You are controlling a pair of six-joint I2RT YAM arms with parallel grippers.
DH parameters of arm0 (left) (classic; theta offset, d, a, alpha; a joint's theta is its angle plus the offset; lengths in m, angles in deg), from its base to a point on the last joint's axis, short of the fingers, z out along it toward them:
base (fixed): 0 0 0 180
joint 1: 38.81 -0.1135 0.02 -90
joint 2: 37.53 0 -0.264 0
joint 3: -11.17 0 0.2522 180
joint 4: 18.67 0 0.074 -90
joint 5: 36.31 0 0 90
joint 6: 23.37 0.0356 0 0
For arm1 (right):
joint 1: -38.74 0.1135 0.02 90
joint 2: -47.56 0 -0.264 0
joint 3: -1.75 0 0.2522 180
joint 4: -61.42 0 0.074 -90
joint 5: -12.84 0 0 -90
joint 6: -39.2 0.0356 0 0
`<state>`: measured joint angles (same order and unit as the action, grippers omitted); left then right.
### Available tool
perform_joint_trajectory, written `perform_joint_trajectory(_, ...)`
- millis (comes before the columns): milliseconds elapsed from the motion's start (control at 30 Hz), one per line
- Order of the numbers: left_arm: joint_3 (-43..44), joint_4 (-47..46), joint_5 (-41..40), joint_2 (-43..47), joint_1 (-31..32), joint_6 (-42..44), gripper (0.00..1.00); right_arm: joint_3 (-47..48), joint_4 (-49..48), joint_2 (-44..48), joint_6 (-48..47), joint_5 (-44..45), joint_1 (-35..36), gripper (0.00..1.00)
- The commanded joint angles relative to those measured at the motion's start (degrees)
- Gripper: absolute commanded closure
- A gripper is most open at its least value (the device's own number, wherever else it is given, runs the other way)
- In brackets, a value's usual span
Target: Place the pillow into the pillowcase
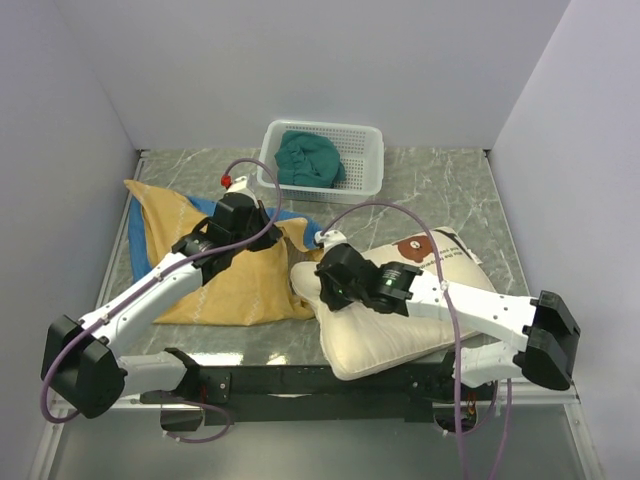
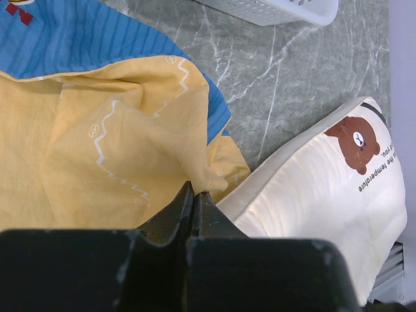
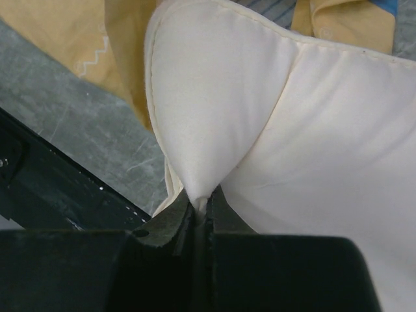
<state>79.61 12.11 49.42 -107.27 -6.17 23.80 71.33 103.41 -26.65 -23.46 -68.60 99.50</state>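
Note:
The cream-white pillow lies at the front right, its bear face toward the back. My right gripper is shut on a pinch of fabric at the pillow's left end; the cloth rises out of the closed jaws. The mustard-yellow pillowcase lies crumpled to the left, with its blue side showing at the back. At the pillowcase's right edge, close to the pillow, my left gripper is shut on a fold of the yellow cloth.
A white basket holding a teal cloth stands at the back centre of the marbled table. The black base rail runs along the near edge. Walls close in on the left, back and right.

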Motion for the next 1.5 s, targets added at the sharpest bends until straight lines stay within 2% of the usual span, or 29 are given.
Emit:
perform_joint_trajectory(0,2.28,-1.9,2.6,3.02,-0.21,1.78,0.99,3.95,-3.36,-4.17,-1.14,-1.53,0.07,1.0)
perform_joint_trajectory(233,-0.17,-0.76,7.7,5.84,0.58,3.98,0.99,13.79,0.95,-10.86,-3.86,-0.56,-3.88,1.0)
perform_joint_trajectory(467,-4.93,-0.06,11.3,8.91,5.49,7.14,0.99,23.98,4.91,-14.63,-7.11,-0.82,-9.5,1.0)
perform_joint_trajectory(633,-6.33,1.0,12.27,10.76,7.52,8.9,0.99,27.33,5.0,-17.97,-7.82,-0.83,-12.32,1.0)
perform_joint_trajectory(867,-3.97,2.41,14.81,12.96,7.52,8.64,0.98,24.53,0.52,-20.18,-4.49,3.48,-12.15,1.0)
perform_joint_trajectory(1133,-1.15,1.8,21.06,12.61,7.52,7.76,0.95,16.88,-12.04,-19.65,4.82,17.36,-13.38,1.0)
perform_joint_trajectory(1300,-1.33,-1.02,25.62,8.48,7.52,6.35,0.97,13.98,-19.78,-19.39,7.73,20.53,-13.38,1.0)
perform_joint_trajectory(1367,-0.89,-1.28,28.17,7.25,7.52,6.88,0.99,13.1,-20.66,-18.95,8.35,22.81,-13.55,1.0)
perform_joint_trajectory(1467,-0.62,0.12,30.11,8.65,7.79,8.37,0.99,13.53,-20.84,-19.3,8.62,21.24,-15.05,1.0)
